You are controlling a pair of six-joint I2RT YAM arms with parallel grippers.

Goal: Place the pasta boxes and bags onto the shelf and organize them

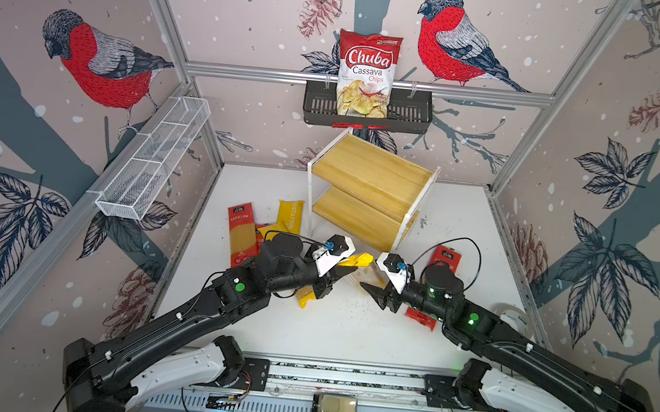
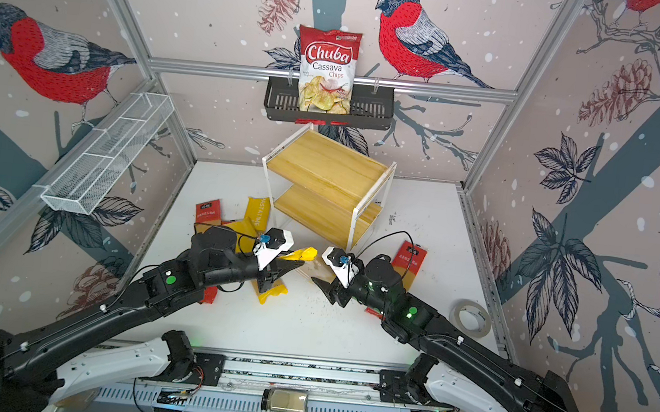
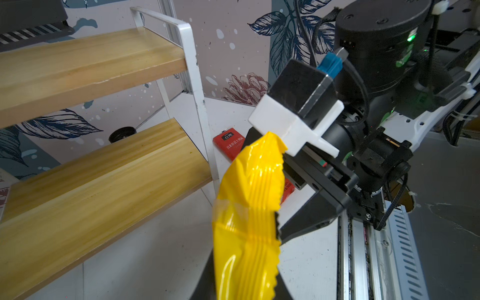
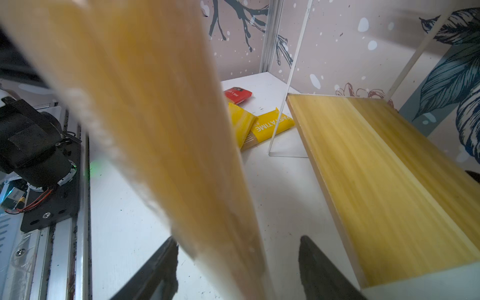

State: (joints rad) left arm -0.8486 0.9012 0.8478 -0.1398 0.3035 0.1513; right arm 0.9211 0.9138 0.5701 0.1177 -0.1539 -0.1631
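Both top views: left claw (image 1: 342, 275) clamped tight on a yellow pasta bag (image 1: 359, 259), held off the table (image 1: 348, 334) mid-scene, just near of the shelf (image 1: 369, 169).
Right wrist view: right claw (image 4: 237, 239) spread wide, the bag running between its fingers, ungripped.
Red pack (image 1: 446, 256): flat on the table, under the right arm.

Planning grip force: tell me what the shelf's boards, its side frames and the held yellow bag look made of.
Shelf boards: light wood or laminate, streaked grain, slight sheen.
Side frames: probably painted metal, thin flat white strip.
Yellow bag: glossy plastic film, creased, zigzag-cut edge.
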